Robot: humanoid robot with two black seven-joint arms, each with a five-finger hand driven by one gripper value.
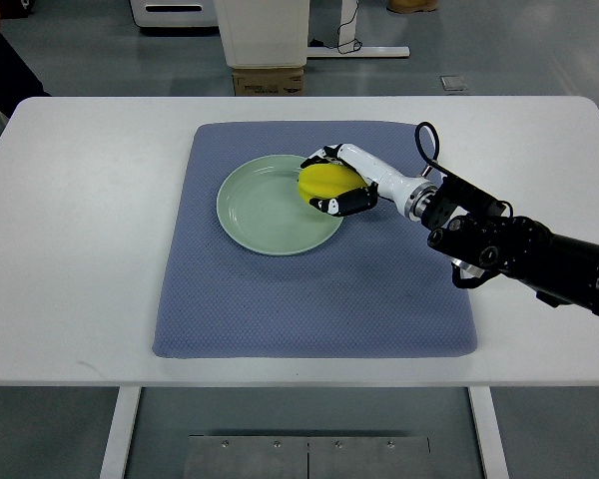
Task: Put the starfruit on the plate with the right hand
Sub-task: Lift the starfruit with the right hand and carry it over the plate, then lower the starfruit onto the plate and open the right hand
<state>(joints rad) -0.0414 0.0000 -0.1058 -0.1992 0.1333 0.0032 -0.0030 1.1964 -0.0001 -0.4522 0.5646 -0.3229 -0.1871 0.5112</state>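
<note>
A yellow starfruit (324, 181) is held in my right hand (331, 184), whose white and black fingers are curled around it. The hand holds the fruit over the right rim of a pale green plate (265, 210). The plate lies on a blue-grey mat (309, 289) on the white table. My right arm (519, 249) comes in from the right edge. I cannot tell whether the fruit touches the plate. The left arm is out of view.
The white table (70, 220) extends around the mat on all sides. A cardboard box (270, 80) and white equipment stand on the floor beyond the far edge. A person's dark sleeve (0, 60) shows at the top left corner.
</note>
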